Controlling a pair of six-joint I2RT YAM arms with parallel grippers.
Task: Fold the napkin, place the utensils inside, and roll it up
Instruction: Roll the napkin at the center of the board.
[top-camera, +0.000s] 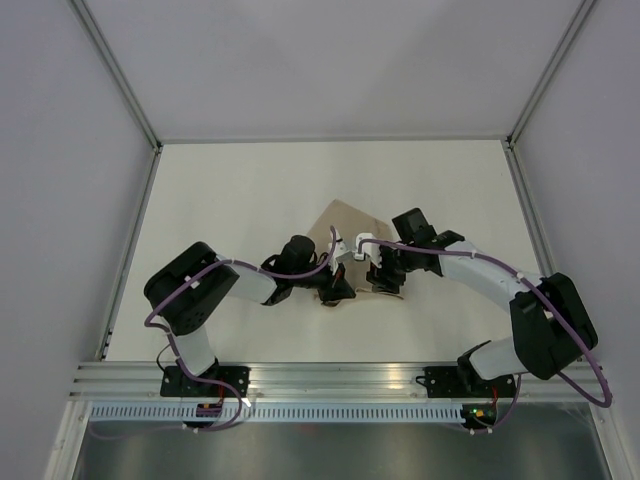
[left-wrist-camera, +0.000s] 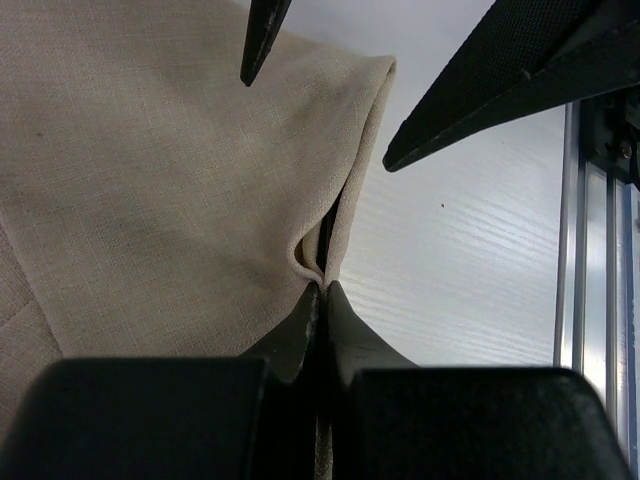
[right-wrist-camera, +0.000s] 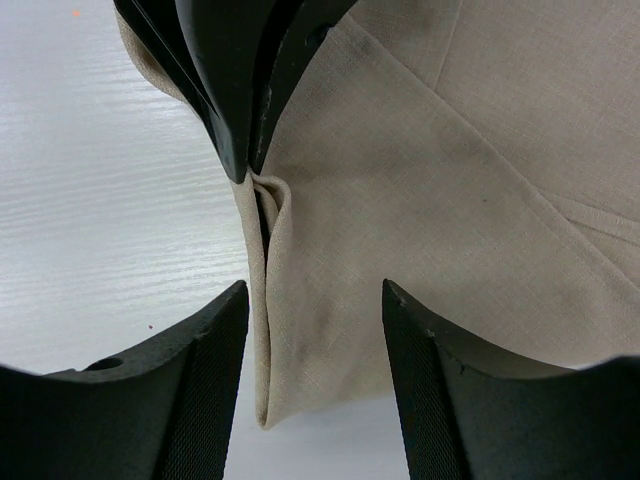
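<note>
Plainly the left gripper (left-wrist-camera: 322, 288) is pinched tight on the folded edge of the napkin (left-wrist-camera: 150, 200), lying mid-way across the table (top-camera: 230, 190) (partly under both arms); the right gripper (right-wrist-camera: 314, 287) hangs spread wide, straddling that same edge.

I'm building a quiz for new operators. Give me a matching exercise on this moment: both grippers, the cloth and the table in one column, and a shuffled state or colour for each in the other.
Column one
1. black left gripper
2. black right gripper
3. large thin cloth napkin
4. smooth flat table

Column two
a. white
b. fingers open, astride the cloth's folded edge
c. fingers shut on the folded edge
d. beige, doubled over along one edge

Pairs: 1-c; 2-b; 3-d; 4-a
</note>
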